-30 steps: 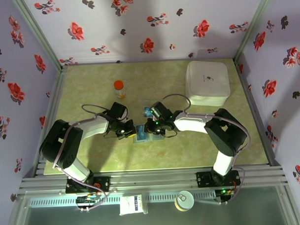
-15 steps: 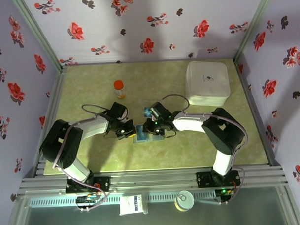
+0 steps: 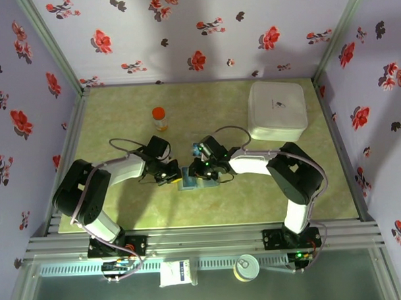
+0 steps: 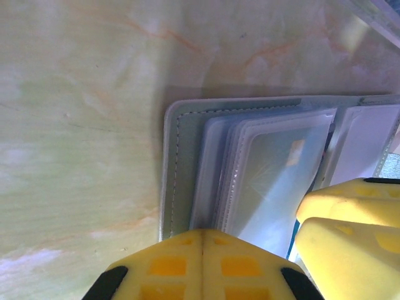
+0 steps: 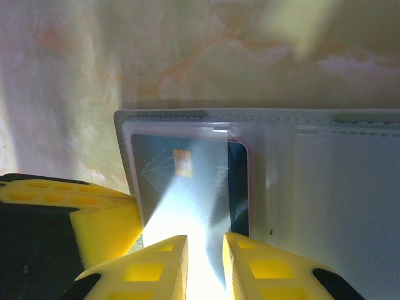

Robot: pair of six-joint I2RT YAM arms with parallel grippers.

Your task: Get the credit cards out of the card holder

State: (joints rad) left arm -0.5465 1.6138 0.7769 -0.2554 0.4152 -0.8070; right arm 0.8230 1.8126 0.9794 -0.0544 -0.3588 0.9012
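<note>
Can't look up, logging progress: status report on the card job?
Left gripper shut, tips at edge of card holder. Right gripper slightly open over blue credit card. Card sits in its sleeve, not yet out. Grippers crowded close.

Robot test cell, lab-style rig, not lived-in room. Aluminium frame [image 3: 203,239] along near edge; left arm [image 3: 83,193] and right arm [image 3: 300,179] bolted to it, cables loose. Floral-papered walls [image 3: 250,56] box in marbled green tabletop [image 3: 212,103] like staged backdrop. Unrelated props: white box [image 3: 278,111], orange-capped bottle [image 3: 159,117].
</note>
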